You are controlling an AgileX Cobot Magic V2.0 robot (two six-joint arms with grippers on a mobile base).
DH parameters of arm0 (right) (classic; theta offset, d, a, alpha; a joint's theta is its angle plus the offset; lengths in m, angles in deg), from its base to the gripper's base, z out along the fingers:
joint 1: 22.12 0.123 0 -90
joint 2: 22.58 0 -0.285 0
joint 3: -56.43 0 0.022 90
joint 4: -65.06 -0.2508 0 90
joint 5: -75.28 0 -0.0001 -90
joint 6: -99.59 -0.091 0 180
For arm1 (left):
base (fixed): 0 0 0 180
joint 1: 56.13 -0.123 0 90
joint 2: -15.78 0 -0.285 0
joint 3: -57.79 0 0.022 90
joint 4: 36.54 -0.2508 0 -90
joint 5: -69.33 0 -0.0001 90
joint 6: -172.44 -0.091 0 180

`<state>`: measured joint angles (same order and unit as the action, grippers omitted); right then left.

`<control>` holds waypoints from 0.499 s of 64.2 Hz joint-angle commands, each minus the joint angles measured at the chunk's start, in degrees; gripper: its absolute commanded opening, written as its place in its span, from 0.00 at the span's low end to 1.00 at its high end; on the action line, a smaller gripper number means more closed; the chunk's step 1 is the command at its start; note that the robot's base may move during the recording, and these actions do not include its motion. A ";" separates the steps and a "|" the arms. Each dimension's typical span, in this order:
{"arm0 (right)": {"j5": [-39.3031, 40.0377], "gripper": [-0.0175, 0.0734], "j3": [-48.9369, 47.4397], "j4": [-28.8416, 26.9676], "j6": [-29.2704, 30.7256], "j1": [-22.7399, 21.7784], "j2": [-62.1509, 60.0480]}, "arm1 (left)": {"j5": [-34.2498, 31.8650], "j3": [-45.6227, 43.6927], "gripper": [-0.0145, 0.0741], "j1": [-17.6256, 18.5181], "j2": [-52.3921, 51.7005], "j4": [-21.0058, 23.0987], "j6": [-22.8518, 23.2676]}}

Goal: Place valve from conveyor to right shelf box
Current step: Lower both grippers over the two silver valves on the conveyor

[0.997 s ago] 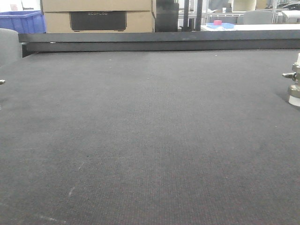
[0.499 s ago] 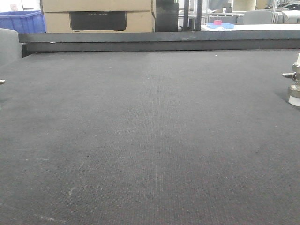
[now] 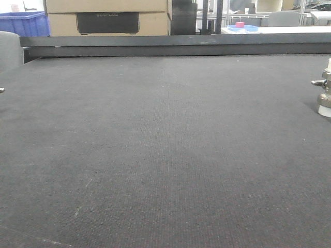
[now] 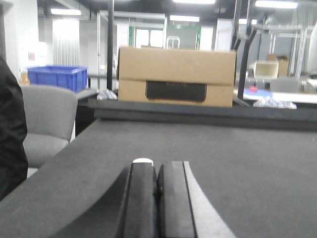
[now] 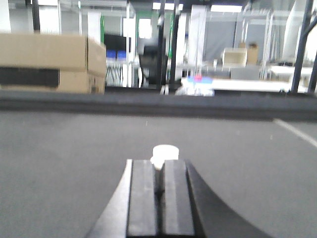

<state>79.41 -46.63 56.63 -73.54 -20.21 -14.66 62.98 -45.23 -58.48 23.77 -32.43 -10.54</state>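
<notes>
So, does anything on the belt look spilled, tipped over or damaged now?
Nothing stands out. The valve stands upright on the conveyor, at the right edge of the front view, partly cut off. No spill or damage shows.

Through the left wrist camera, all I get of that arm is the left gripper (image 4: pixel 156 169): two matte black fingers (image 4: pixel 142 203) with flat, rectangular tops, meeting along a thin dark seam. Each flares outward into a smooth curved flank, and the right-hand flank catches the light and reads grey. The right gripper (image 5: pixel 159 167) looks the same, black and blocky with curved shoulders. A small white rounded bit (image 4: pixel 142 160) sits at each tip; I can't tell whether it belongs to the finger.
</notes>
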 commanded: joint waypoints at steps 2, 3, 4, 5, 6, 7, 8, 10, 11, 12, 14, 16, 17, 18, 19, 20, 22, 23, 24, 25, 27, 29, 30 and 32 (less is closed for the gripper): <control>0.85 0.02 -4.53 0.08 0.06 0.03 -0.14 | -0.79 -3.98 0.04 0.03 -0.20 0.38 -0.02; -0.04 0.02 -5.53 0.08 0.06 0.03 -0.14 | -0.11 -4.80 0.04 0.03 -0.20 0.38 -0.02; -1.67 0.02 -7.12 0.08 0.06 0.03 -0.14 | 0.40 -5.66 0.04 0.03 -0.20 0.38 -0.02; -2.93 0.02 -8.22 0.08 0.06 0.03 -0.14 | 1.41 -7.06 0.04 0.03 -0.20 0.38 -0.02; -4.13 0.02 -9.36 0.08 0.06 0.03 -0.14 | 2.19 -8.02 0.04 0.03 -0.20 0.38 -0.02; -5.61 0.02 -10.48 0.08 0.06 0.03 -0.14 | 2.97 -9.02 0.04 0.03 -0.10 0.38 -0.02; -7.70 0.02 -12.18 0.08 0.06 0.03 -0.14 | 3.99 -10.04 0.04 0.03 0.25 0.38 -0.02; -11.09 0.03 -14.96 0.08 0.06 0.03 -0.14 | 6.97 -12.67 0.04 0.03 1.25 0.26 -0.02; -12.41 0.04 -16.00 0.08 0.06 0.03 -0.14 | 8.18 -13.73 0.04 0.03 1.74 0.11 -0.02; -13.61 0.05 -17.04 0.08 0.06 0.03 -0.14 | 9.35 -15.27 0.05 0.03 2.26 -0.03 -0.02; -16.35 0.09 -19.55 0.08 0.06 0.03 0.54 | 12.20 -17.35 0.06 0.03 3.68 -0.51 -0.02; -18.14 0.13 -21.36 0.08 0.06 0.03 1.29 | 14.95 -19.83 0.10 0.03 5.25 -0.99 -0.02; -18.81 0.16 -22.18 0.08 0.06 0.03 1.67 | 15.91 -20.77 0.12 0.03 5.91 -1.30 -0.02; -19.91 0.20 -23.68 0.08 0.06 0.03 2.55 | 17.19 -22.57 0.16 0.03 6.91 -1.82 -0.02; -20.35 0.23 -24.39 0.08 0.06 0.03 3.00 | 18.01 -23.43 0.18 0.03 7.60 -1.96 -0.02; -20.66 0.26 -25.03 0.08 0.06 0.03 3.49 | 19.09 -24.24 0.21 0.03 8.66 -2.08 -0.02; -20.79 0.34 -26.18 0.08 0.06 0.03 4.76 | 20.35 -25.81 0.27 0.03 10.09 -2.20 -0.02; -20.79 0.39 -26.92 0.08 0.06 0.03 5.30 | 20.99 -26.58 0.31 0.03 10.82 -2.20 -0.02; -20.79 0.42 -27.39 0.08 0.06 0.03 6.10 | 21.70 -27.33 0.35 0.03 11.56 -2.20 -0.02; -20.79 0.45 -28.07 0.08 0.06 0.03 6.63 | 22.72 -28.45 0.40 0.03 12.69 -2.20 -0.02; -20.54 0.53 -29.10 0.08 0.06 0.03 7.98 | 24.12 -30.20 0.50 0.03 14.23 -2.20 -0.02; -20.55 0.60 -29.78 0.08 0.06 0.03 9.06 | 25.91 -31.54 0.57 0.03 16.13 -2.20 -0.02; -20.55 0.62 -30.07 0.08 0.06 0.03 9.60 | 26.62 -32.48 0.63 0.03 16.90 -2.20 -0.02; -20.55 0.69 -30.45 0.08 0.06 0.03 10.72 | 28.43 -33.72 0.69 0.03 18.85 -2.20 -0.02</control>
<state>59.10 -75.34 56.52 -73.54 -20.21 -6.89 87.19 -75.70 -58.48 38.56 -34.38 -10.54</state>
